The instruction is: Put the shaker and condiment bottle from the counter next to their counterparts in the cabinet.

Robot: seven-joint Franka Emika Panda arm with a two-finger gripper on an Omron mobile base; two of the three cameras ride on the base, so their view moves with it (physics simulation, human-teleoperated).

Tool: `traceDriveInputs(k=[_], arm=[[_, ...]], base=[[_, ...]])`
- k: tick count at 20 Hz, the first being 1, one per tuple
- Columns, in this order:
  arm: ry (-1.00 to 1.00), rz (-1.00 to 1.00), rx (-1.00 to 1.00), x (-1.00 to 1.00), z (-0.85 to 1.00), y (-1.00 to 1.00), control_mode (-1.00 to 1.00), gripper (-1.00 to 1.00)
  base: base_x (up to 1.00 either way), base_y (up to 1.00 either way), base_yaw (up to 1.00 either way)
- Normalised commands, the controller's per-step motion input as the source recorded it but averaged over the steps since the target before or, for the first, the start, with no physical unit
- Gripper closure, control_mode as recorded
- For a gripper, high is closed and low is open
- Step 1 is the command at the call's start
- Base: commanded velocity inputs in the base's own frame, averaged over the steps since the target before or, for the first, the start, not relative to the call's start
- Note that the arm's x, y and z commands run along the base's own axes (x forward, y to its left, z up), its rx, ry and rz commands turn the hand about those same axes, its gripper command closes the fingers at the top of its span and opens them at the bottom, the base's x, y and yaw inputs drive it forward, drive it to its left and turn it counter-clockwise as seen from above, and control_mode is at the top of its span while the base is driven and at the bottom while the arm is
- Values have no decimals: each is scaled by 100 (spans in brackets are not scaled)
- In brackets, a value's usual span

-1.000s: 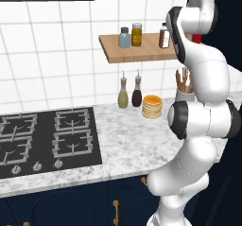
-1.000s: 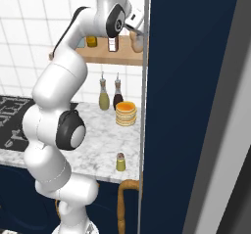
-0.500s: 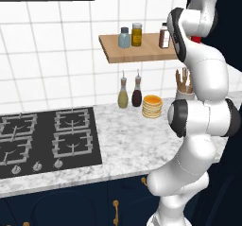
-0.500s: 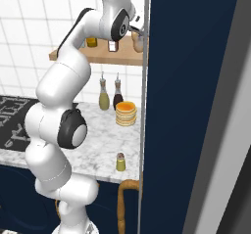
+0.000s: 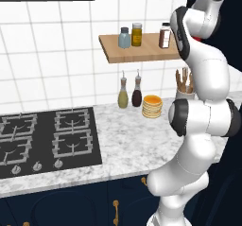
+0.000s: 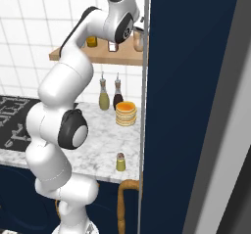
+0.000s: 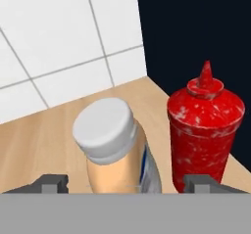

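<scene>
Pincer (image 7: 125, 183) open wide around condiment bottle (image 7: 117, 150), low middle, beside red squeeze bottle (image 7: 205, 130); shaker (image 6: 120, 162) small, light, smooth: grab body under cap

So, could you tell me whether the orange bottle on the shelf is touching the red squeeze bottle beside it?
Apart. The hand view shows a strip of wooden shelf between the orange bottle and the red squeeze bottle.

Hand view close over cabinet (image 7: 59, 125)
</scene>
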Motion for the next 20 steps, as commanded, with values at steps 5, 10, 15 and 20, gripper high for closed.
traceDriveInputs(k=[5, 10, 15, 20], arm=[[-2, 8, 0, 0, 0, -3, -100, -100], [0, 7, 0, 0, 0, 0, -100, -100], [0, 4, 0, -11, 0, 0, -100, -100], [0, 1, 0, -36, 0, 0, -100, -100]], base=[[0, 0, 0], [0, 0, 0], [0, 0, 0], [0, 0, 0]])
